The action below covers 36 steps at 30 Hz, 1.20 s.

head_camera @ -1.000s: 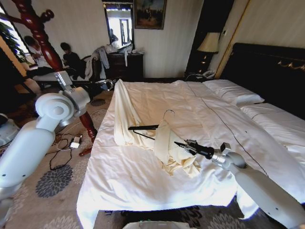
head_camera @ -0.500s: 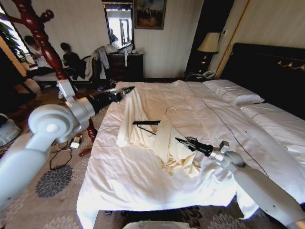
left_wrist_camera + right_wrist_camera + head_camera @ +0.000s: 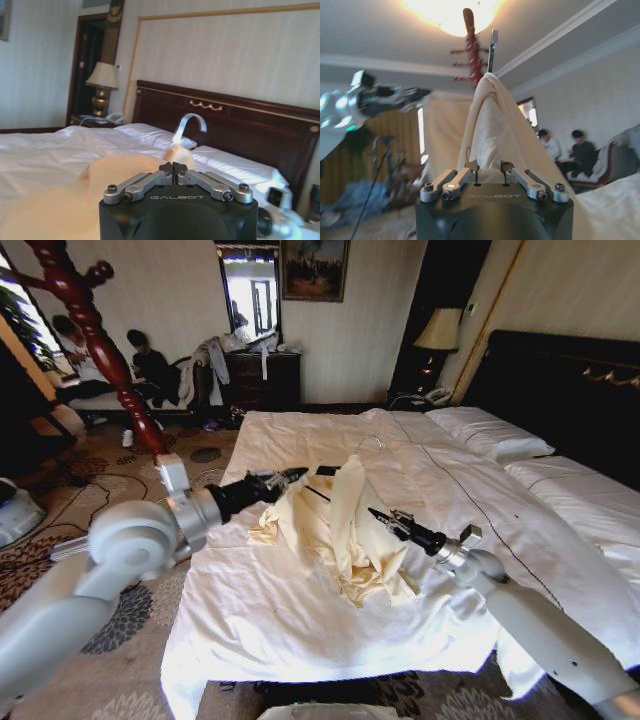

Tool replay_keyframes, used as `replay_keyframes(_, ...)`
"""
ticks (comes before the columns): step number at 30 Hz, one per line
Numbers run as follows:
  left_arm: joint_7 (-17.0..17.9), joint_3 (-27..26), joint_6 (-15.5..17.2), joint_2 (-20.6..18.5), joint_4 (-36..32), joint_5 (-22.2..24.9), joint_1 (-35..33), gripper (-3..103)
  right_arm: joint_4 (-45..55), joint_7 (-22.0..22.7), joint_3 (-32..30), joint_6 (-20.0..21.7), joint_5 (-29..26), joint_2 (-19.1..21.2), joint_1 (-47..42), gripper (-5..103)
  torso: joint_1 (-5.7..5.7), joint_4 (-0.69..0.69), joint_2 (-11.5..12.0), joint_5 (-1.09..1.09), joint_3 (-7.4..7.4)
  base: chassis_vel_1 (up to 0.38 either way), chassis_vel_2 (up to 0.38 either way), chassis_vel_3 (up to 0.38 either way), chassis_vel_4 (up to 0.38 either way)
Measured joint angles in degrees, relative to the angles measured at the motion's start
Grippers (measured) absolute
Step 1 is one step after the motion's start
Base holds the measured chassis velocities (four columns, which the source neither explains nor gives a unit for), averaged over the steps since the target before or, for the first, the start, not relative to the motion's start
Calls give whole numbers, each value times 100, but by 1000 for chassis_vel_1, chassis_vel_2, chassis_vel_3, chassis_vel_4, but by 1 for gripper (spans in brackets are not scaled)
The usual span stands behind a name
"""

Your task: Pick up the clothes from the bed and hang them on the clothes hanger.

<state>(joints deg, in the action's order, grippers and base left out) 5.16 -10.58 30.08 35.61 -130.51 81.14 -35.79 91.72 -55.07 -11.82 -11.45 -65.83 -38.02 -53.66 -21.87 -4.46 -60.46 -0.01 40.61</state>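
A hotel bedroom, by the look of it — a wide bed (image 3: pixel 300 620) with a white duvet, white pillows (image 3: pixel 490 432) and a dark headboard (image 3: pixel 560 390) stands beyond the right gripper (image 3: pixel 374 513). Farther off, a lamp (image 3: pixel 437 332) and telephone (image 3: pixel 436 396) share a nightstand — a framed painting (image 3: pixel 314 268), mirror (image 3: pixel 250 290) and dresser (image 3: pixel 262 378) line the far wall, above patterned carpet (image 3: pixel 120 620).

One bed (image 3: pixel 300 610), one clothes hanger (image 3: pixel 345 462), two pillows (image 3: pixel 490 432)

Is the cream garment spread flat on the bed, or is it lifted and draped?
Lifted and draped: the cream garment hangs over the clothes hanger, whose hook rises above it, and its lower folds bunch on the bed.
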Motion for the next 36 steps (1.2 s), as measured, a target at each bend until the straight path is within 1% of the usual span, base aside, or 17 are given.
replay_keyframes(2,-1,-24,0,-3,86,-19,-5,0,-64,-153,-60,0,237,38,-84,19,0,-1,0,0,0,0,0,0,0)
replay_keyframes(5,-7,-33,0,-20,96,-25,-14,0,-114,-209,-103,-7,324,48,-143,19,0,-2,0,1,0,0,0,0,0)
replay_keyframes(8,-18,0,0,-29,52,-38,-33,0,-121,-193,-111,-14,328,17,-151,19,0,-1,0,1,0,0,0,0,0)
replay_keyframes(12,-81,124,3,-51,-42,-146,-56,0,-104,-50,-40,-27,337,-41,-119,19,0,1,0,1,0,0,0,0,0)
replay_keyframes(16,-124,190,3,-78,-138,-192,-68,0,-114,-76,28,-27,422,-27,-125,19,0,0,0,1,0,0,0,0,0)
replay_keyframes(20,-185,382,2,-97,-342,-229,-89,0,-124,43,190,-28,477,-42,-128,19,0,0,0,1,0,0,0,0,0)
replay_keyframes(24,-292,719,16,-110,-533,-452,-128,0,-151,218,333,-42,489,-142,-33,19,0,0,0,1,0,0,0,0,0)
replay_keyframes(25,-292,719,16,-110,-533,-452,-128,0,-151,218,333,-42,489,-142,-33,19,0,0,0,1,0,0,0,0,0)
replay_keyframes(28,-324,882,58,-129,-557,-593,-187,0,-169,275,355,-46,390,-190,77,19,0,0,0,1,0,0,0,0,0)
replay_keyframes(29,-348,964,63,-152,-534,-714,-227,0,-169,266,320,-44,273,-193,121,19,0,0,0,1,0,0,0,0,0)
replay_keyframes(30,-348,964,63,-152,-534,-714,-227,0,-169,266,320,-44,273,-193,121,19,0,0,0,1,0,0,0,0,0)
replay_keyframes(34,-371,1128,62,-137,-404,-953,-263,0,-153,101,94,-13,-26,-147,164,19,-1,0,0,1,0,0,0,0,0)
replay_keyframes(36,-371,1144,62,-123,-373,-981,-264,0,-143,73,59,-10,-63,-137,164,19,-1,0,0,1,0,0,0,0,0)
